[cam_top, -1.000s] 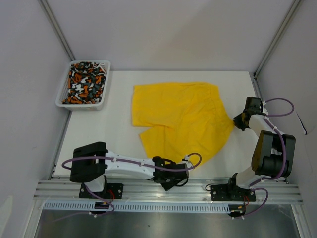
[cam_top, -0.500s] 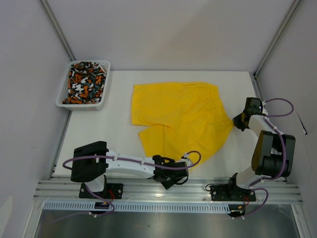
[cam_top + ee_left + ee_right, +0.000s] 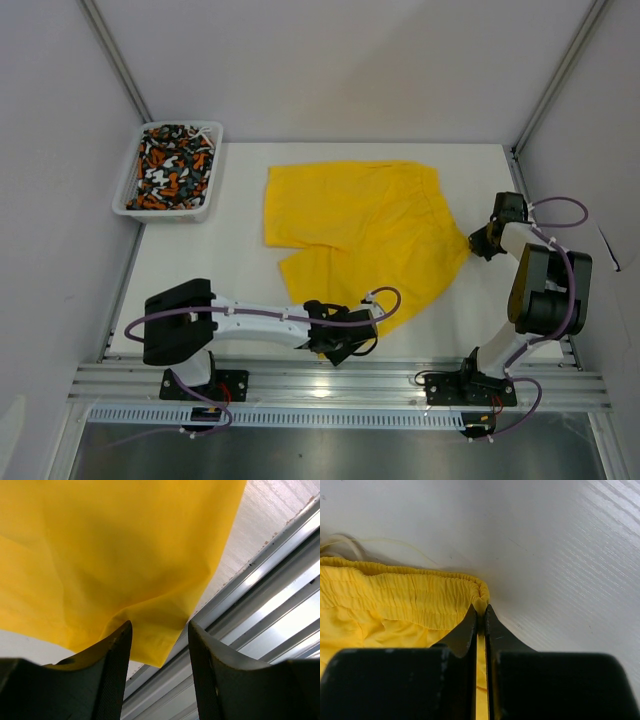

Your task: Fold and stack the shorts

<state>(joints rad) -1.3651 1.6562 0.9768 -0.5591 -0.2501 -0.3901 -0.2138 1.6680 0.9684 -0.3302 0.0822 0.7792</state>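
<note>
**Left gripper.** The left gripper (image 3: 157,630) lies low at the near edge of the table (image 3: 200,270). Its jaws stand partly apart. The near hem corner of the yellow shorts (image 3: 360,230) sits in the gap between them. Whether the fingers (image 3: 112,655) press on the cloth cannot be told.

**Right gripper.** The right gripper (image 3: 481,611) is closed tight on the right end of the elastic waistband, and a thin strip of yellow shows between the fingertips. A pale drawstring (image 3: 350,542) trails loose on the table just beyond the waistband.

**Yellow shorts.** They lie spread flat on the middle of the table, with the waistband at the right and the legs toward the left and the near side. The cloth is lightly creased.

**Patterned shorts.** The patterned shorts (image 3: 172,168) lie bunched inside the white mesh basket (image 3: 160,212). The basket stands at the far-left corner of the table, well apart from the yellow pair.

**Surface.** The table is matt white. Ribbed aluminium rails (image 3: 340,385) run along its near edge and carry both arm bases.

**Room.** Plain pale walls (image 3: 340,70) close in the far, left and right sides. Slanted metal posts (image 3: 115,50) stand at the two far corners.
</note>
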